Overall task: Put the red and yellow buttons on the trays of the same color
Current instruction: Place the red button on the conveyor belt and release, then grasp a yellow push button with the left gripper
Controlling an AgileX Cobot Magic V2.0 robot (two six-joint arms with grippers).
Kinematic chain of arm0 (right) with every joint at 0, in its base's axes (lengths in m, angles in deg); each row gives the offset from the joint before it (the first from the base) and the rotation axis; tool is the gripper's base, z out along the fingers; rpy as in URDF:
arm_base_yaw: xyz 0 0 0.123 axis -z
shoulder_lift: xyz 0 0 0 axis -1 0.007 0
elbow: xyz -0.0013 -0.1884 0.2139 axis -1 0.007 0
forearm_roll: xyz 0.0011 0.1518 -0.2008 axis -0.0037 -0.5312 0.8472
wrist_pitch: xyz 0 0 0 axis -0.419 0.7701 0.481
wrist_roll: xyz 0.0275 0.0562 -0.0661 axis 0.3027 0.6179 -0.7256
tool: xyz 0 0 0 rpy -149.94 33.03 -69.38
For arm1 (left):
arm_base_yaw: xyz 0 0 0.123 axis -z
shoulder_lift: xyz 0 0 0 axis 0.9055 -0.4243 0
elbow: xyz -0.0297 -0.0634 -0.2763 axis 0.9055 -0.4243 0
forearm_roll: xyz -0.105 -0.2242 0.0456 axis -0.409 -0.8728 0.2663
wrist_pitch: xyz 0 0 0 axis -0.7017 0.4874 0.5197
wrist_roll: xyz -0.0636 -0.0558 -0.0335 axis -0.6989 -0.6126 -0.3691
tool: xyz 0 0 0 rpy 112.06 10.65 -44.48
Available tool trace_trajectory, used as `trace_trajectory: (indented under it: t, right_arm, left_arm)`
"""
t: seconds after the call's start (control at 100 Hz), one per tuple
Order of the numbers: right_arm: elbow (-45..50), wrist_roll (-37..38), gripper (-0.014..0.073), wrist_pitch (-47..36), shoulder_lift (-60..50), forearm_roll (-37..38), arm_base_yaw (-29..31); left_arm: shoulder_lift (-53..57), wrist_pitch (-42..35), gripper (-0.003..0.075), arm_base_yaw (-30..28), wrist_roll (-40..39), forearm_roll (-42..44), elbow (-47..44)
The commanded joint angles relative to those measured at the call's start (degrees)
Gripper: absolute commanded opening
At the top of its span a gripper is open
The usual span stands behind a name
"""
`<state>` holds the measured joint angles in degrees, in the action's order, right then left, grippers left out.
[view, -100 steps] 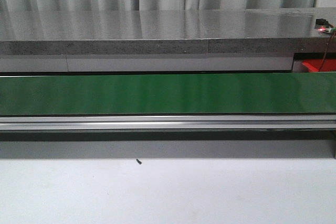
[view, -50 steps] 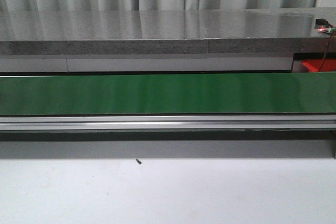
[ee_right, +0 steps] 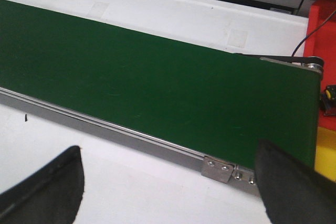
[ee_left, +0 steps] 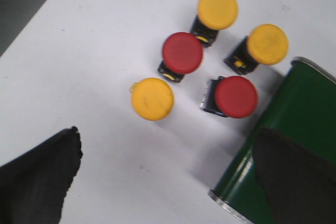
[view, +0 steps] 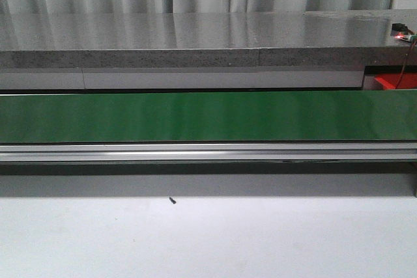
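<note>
Buttons: five lie in a loose cluster on the white table (ee_left: 79, 51), seen from the left wrist camera.
Yellow buttons: one yellow button (ee_left: 217, 9) at the cluster's 12 o'clock, a second yellow button (ee_left: 267, 44) at 2 o'clock, a third yellow button (ee_left: 152, 98) at 8 o'clock.
Red buttons: one red button (ee_left: 182, 53) near the middle, another red button (ee_left: 235, 96) at 4 o'clock, just beside the end of the green conveyor belt (ee_left: 294, 124).
Left gripper (ee_left: 168, 182): released, its dark fingers (ee_left: 37, 177) spread wide, holding nothing; the buttons sit beyond its tips, untouched.
Right gripper (ee_right: 168, 187): also spread apart and holding nothing, over the belt's metal rail (ee_right: 131, 135).
Trays: a red tray (ee_right: 323, 30) shows at 2 o'clock of the right wrist view, past the belt's end; below it a yellow patch (ee_right: 325, 148), possibly the yellow tray, too cropped to be sure.
Front view: the belt, the white table, a grey counter (view: 195, 37), a curtain and part of the red tray; no arm is visible.
</note>
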<state>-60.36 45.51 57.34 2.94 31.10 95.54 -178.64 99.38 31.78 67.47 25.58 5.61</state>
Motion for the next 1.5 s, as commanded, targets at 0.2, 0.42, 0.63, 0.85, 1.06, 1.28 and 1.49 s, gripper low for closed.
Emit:
trace_trajectory:
  t: [0.2,0.42,0.63,0.85,1.06,1.28,1.49]
  right_arm:
    - [-1.5,0.0,0.0646,-3.1,-0.4,-2.2,0.0]
    - [-1.5,0.0,0.0646,-3.1,-0.4,-2.2,0.0]
    - [-1.5,0.0,0.0646,-3.1,-0.4,-2.2,0.0]
    - [-1.5,0.0,0.0646,-2.9,-0.4,-2.2,0.0]
    - [-1.5,0.0,0.0646,-2.9,-0.4,-2.2,0.0]
    - [-1.5,0.0,0.0646,-2.6,-0.4,-2.2,0.0]
    - [-1.5,0.0,0.0646,-2.4,-0.4,-2.2,0.0]
  left_arm:
    - [-4.0,-3.3,0.0642,-1.2,0.9,-0.9,1.4]
    - [-8.2,-4.3,0.0642,-0.9,1.1,-1.1,1.4]
    - [-11.6,-6.1,0.0642,-0.9,1.6,-1.3,1.4]
    - [-13.5,-8.4,0.0642,-0.9,2.2,-1.5,1.5]
    - [-14.2,-9.0,0.0633,-0.9,2.2,-1.5,1.5]
    - [-15.6,-8.0,0.0512,-0.9,2.2,-1.7,1.5]
    - [-15.7,-8.5,0.0343,-0.9,2.2,-2.3,1.5]
